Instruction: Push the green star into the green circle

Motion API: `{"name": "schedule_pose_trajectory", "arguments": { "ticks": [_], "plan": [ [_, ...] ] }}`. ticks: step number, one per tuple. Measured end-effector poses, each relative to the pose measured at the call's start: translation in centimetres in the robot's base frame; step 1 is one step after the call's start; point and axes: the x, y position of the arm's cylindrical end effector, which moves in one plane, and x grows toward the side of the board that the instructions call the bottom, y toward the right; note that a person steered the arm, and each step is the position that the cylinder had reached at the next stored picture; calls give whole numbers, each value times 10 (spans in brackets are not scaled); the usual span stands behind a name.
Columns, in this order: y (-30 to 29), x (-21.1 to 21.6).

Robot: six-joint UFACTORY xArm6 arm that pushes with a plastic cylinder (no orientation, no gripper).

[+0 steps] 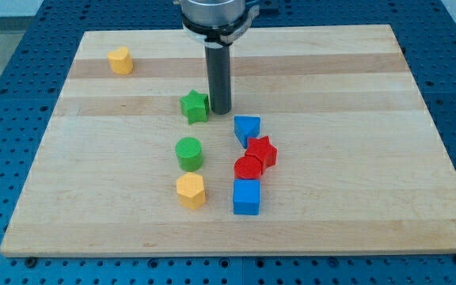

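The green star [195, 106] lies on the wooden board [339, 71], a little above the centre. The green circle [188, 153] sits below it, apart from it by a short gap. My tip [220, 109] stands just to the right of the green star, very close to or touching its right side. The rod rises straight up from there to the arm's flange at the view's top.
A blue block [247, 129], a red star [261, 151], a red circle [248, 168] and a blue cube [246, 196] cluster right of the green circle. A yellow hexagon [190, 191] sits just below the green circle. Another yellow block [120, 60] lies at top left.
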Motion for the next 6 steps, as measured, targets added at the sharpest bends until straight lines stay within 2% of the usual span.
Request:
{"name": "schedule_pose_trajectory", "arguments": {
  "ticks": [1, 3, 6],
  "plan": [
    [-5, -30],
    [-39, -42],
    [-73, 36]
  ]
}}
